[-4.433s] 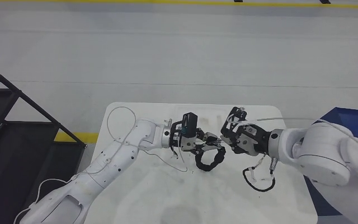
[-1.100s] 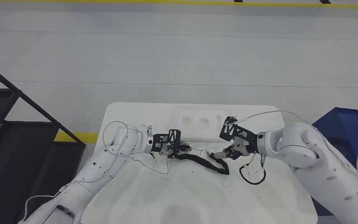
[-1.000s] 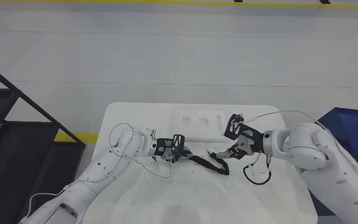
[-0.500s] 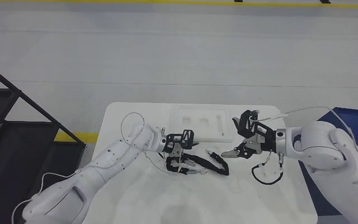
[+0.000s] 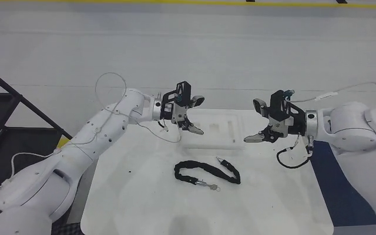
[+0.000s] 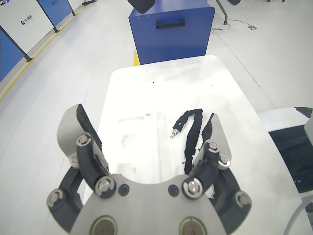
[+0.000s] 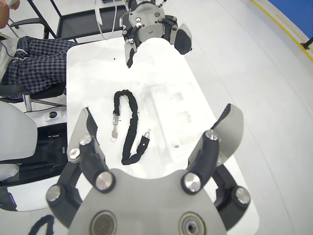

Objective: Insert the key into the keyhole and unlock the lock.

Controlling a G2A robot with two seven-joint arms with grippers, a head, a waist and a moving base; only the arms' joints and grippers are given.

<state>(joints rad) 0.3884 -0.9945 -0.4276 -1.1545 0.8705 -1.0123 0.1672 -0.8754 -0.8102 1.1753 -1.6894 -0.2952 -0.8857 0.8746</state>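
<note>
A black fabric-covered chain lock (image 5: 205,171) lies curled on the white table (image 5: 135,200), its two ends apart. A small key (image 7: 114,134) sticks out of its silver lock end (image 7: 115,119); the key (image 5: 208,186) points toward the table's right. The free silver pin end (image 7: 146,133) lies beside the chain (image 6: 193,133). My left gripper (image 5: 197,116) hangs open above the table's back left, holding nothing. Over the back right, my right gripper (image 5: 256,122) is open too, well above the chain (image 7: 132,128). Each wrist view looks past its own open gripper (image 6: 145,118) (image 7: 157,116) at the table.
A white foam tray (image 5: 217,132) with square recesses lies at the back middle of the table. A black cable loop (image 5: 292,158) dangles from the right arm. A blue cabinet (image 6: 171,35) stands off the right side, a black cart (image 5: 23,141) off the left.
Both grippers have let go of the chain, opened and pulled up and back toward the table's far edge. The chain now lies on the table, its ends separated.
</note>
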